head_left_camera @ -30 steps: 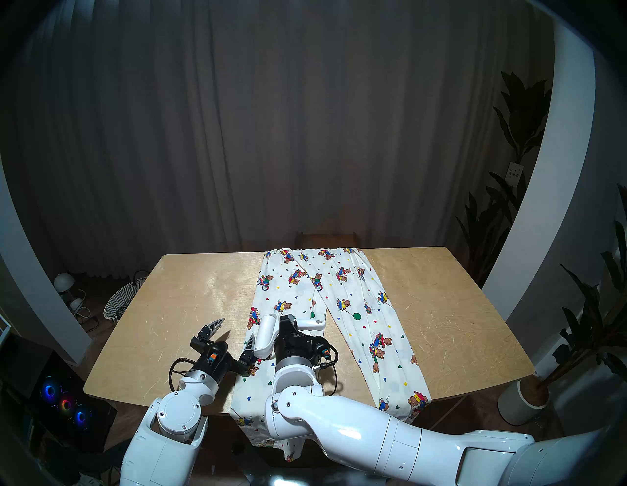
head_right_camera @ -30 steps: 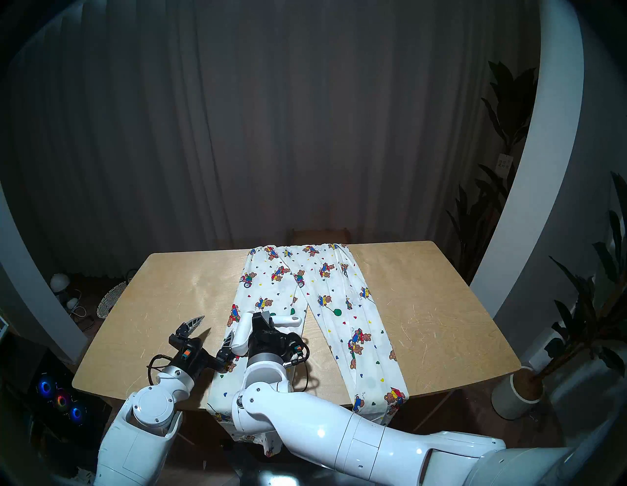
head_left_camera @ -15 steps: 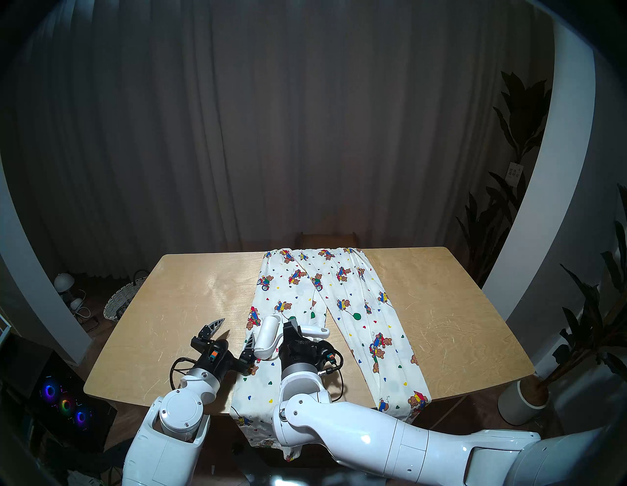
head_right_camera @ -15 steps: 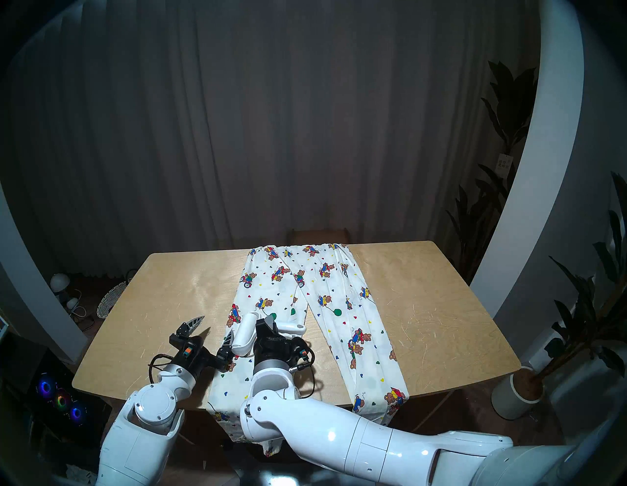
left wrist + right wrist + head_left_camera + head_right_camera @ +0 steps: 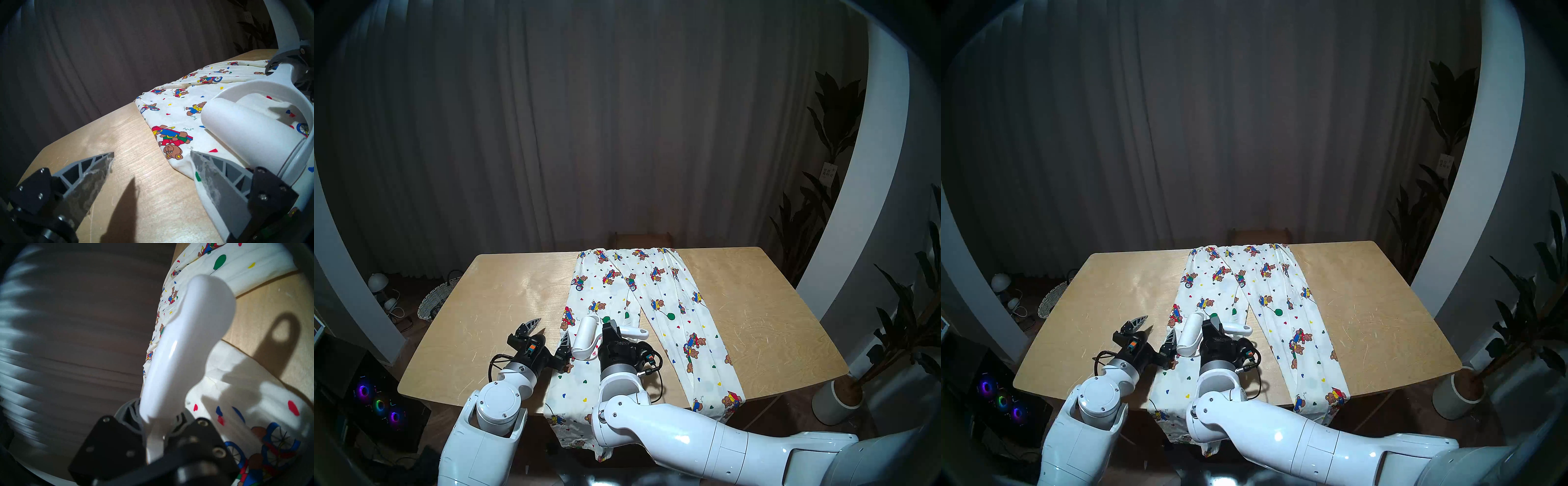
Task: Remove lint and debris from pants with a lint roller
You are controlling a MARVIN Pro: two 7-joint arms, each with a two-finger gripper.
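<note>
No readable text, brand, number or sign in any view. Small white tag (image 5: 829,170) hanging on plant (image 5: 833,112) at right carries dark marks, too small and blurred to read. Pants (image 5: 656,298) print shows pictures only: bears, hearts, balloons; no lettering legible. Lint roller (image 5: 585,334): plain white, unmarked.

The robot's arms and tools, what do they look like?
Glossy white rounded arm shells end in silver wrist rings and black housings with looping black cables and small orange-teal connectors. The left tool and right tool have grey ribbed wedge fingers on black screwed mounts.
</note>
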